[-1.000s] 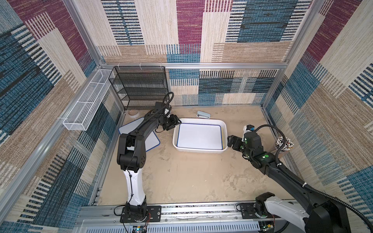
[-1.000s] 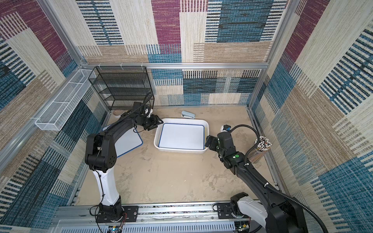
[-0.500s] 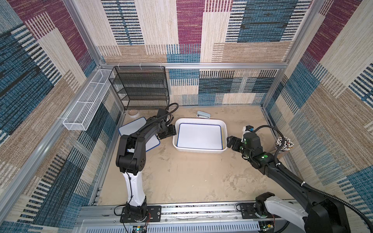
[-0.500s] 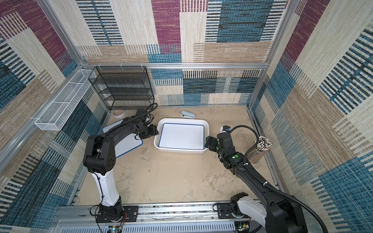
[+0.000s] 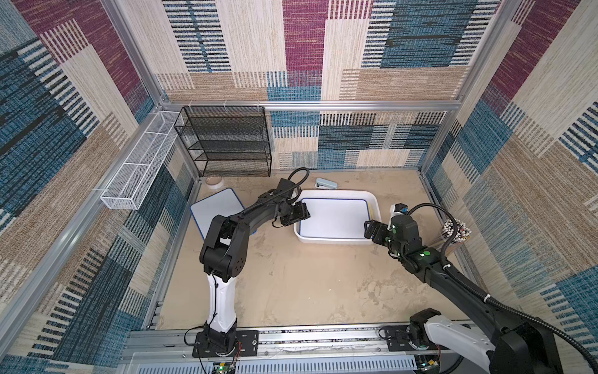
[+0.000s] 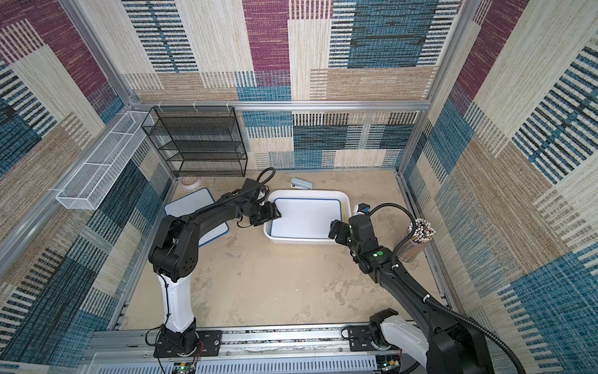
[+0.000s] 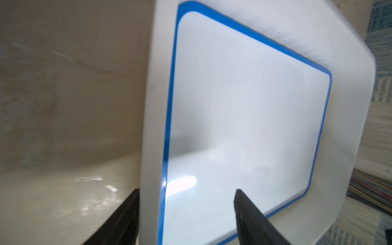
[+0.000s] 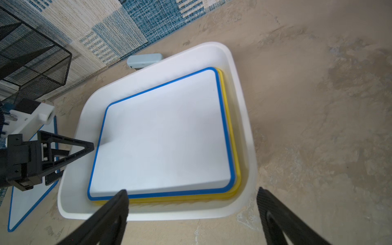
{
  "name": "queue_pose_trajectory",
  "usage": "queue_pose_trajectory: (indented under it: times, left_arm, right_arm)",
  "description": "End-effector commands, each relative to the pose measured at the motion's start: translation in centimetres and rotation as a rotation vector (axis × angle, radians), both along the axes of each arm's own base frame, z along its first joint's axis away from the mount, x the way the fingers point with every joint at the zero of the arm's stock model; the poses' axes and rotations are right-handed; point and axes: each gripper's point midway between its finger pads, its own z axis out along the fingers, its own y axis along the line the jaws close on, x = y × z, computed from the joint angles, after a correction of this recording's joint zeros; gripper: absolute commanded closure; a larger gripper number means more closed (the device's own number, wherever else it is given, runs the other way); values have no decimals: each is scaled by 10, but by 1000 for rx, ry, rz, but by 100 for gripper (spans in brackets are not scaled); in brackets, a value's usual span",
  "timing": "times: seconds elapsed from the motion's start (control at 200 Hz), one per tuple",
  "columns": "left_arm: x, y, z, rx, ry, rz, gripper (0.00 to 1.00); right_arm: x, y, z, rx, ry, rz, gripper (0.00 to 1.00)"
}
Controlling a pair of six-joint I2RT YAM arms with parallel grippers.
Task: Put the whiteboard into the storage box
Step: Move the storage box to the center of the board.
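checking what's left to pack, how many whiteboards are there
3: a blue-rimmed whiteboard topmost in the storage box, a yellow-rimmed one under it, another blue-rimmed one on the table beside it. More may hide underneath.

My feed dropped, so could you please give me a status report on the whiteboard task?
Left gripper open, astride storage box rim. Right gripper open, empty, beside box. Blue-edged whiteboard lies in box; second whiteboard on table, under left arm.

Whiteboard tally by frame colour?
Blue frame: 2, the boxed whiteboard in the storage box and the table whiteboard
Yellow frame: 1 visible, the yellow whiteboard under the boxed one
Total: 3
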Motion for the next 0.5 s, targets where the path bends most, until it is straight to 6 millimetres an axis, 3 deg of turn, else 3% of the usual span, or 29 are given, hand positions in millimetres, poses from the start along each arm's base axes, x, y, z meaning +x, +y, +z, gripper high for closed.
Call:
queue_pose_trajectory:
  times: [0.0, 0.235, 0.496]
  left_arm:
    - [2, -19, 9, -48, -18, -20, 30]
    - [-9, 14, 29, 120, -84, -35, 27]
    - [-27, 68, 54, 308, -150, 39, 8]
  right_arm:
    - [2, 0, 7, 4, -33, 0, 3]
    - [4, 3, 14, 24, -64, 11, 1]
    - [10, 14, 20, 68, -102, 46, 0]
